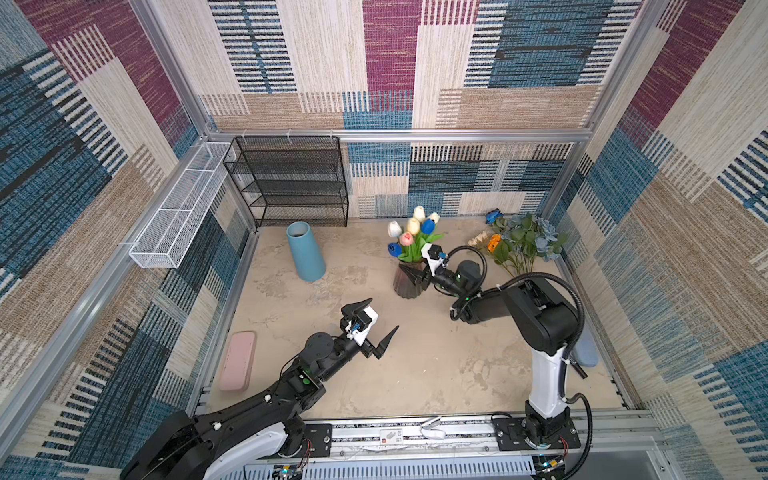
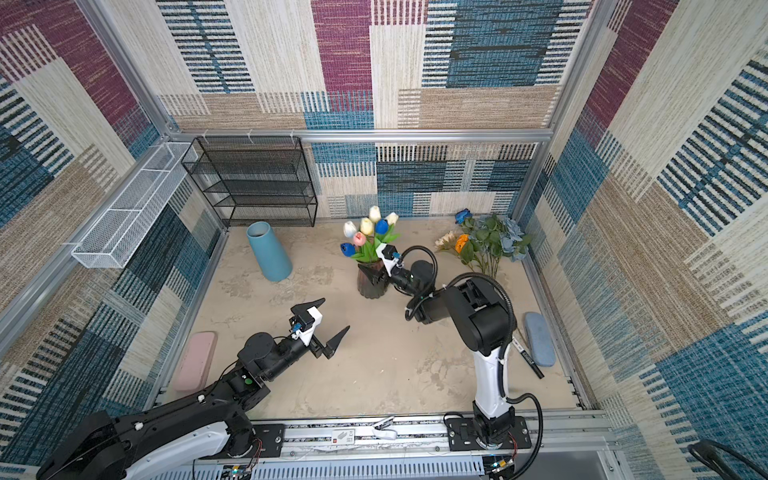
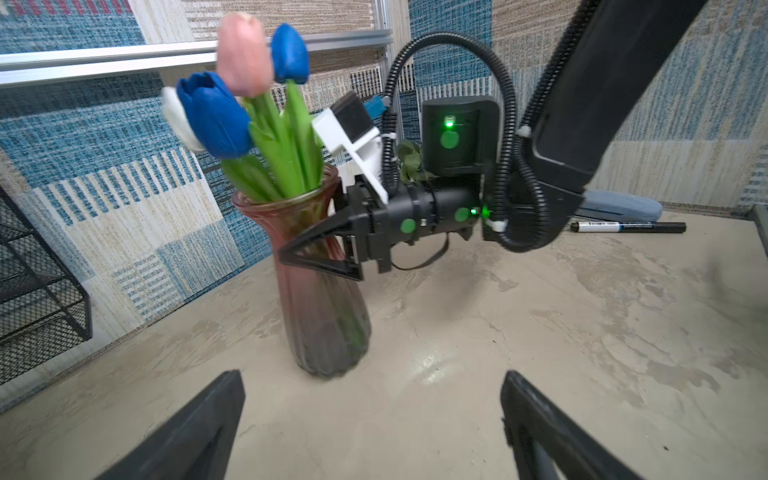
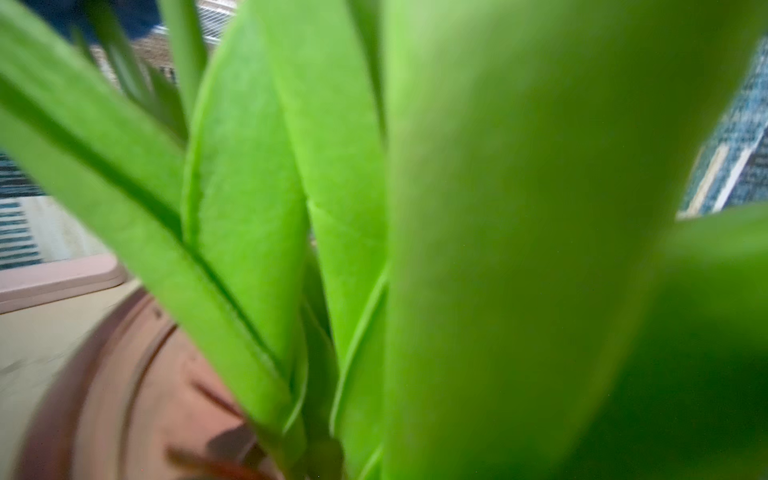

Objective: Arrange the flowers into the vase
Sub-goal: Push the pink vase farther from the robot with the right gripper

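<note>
A dark reddish glass vase [image 1: 409, 286] [image 2: 372, 286] [image 3: 320, 299] stands mid-table and holds a bunch of blue, white and pink tulips [image 1: 413, 235] [image 2: 370, 232] [image 3: 245, 95]. My right gripper [image 1: 405, 270] [image 2: 365, 270] is closed round the vase's neck. Its near finger [image 3: 320, 253] lies across the glass and the far one is hidden. The right wrist view is filled with green leaves [image 4: 291, 208] above the vase rim [image 4: 104, 374]. More flowers [image 1: 519, 243] [image 2: 486, 241] lie in the back right corner. My left gripper [image 1: 374, 322] [image 2: 326, 320] [image 3: 372, 376] hangs open and empty, facing the vase.
A blue tapered vessel [image 1: 305, 251] stands at the back left by a black mesh shelf [image 1: 291, 183] and a white wire basket [image 1: 178, 216]. A pink case [image 1: 237, 360] lies at the left edge. A blue-grey case [image 2: 539, 338] and a marker [image 2: 528, 357] lie at the right edge.
</note>
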